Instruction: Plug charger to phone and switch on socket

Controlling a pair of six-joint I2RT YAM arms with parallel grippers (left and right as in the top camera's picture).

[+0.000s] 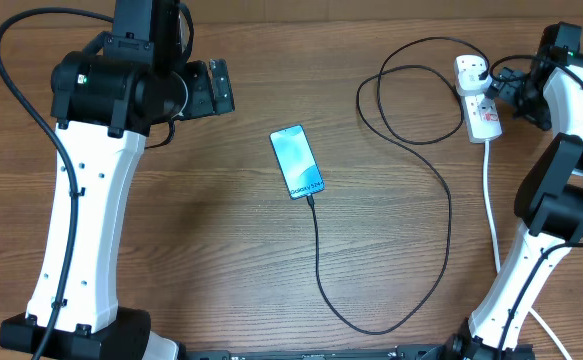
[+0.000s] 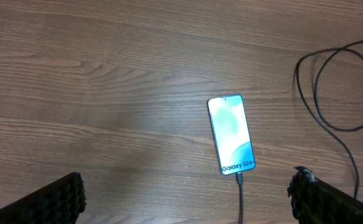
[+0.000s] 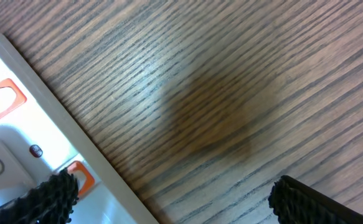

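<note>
The phone [image 1: 297,162] lies flat, screen up, just left of centre in the overhead view. Its long axis runs nearly top to bottom of the frame, leaning a little toward the lower right, and the short edge with the dark text points down-frame. In my left wrist view the phone [image 2: 231,134] sits right of centre, and the charger [image 1: 449,225] meets its lower short edge. From there the black cable drops toward the bottom of the overhead frame, swings right, climbs, and loops in the upper right before reaching the socket [image 1: 483,118]. The socket lies at the upper right, long axis close to vertical, with its thick white cord [image 1: 491,200] trailing down-frame. Bare table [image 1: 221,250] surrounds the phone on the left, above and to the right up to the cable loop. The room between the cable and the white cord is narrower. My left gripper [image 1: 214,88] hangs at the upper left, well apart from the phone, jaws spread wide and empty, with the phone and its cable in view below. My right gripper [image 1: 506,88] is at the socket's right edge, also spread wide and gripping nothing. In its wrist view one fingertip [image 3: 50,196] overlaps the socket [image 3: 19,137] face at the lower left, and I cannot tell whether it touches.
</note>
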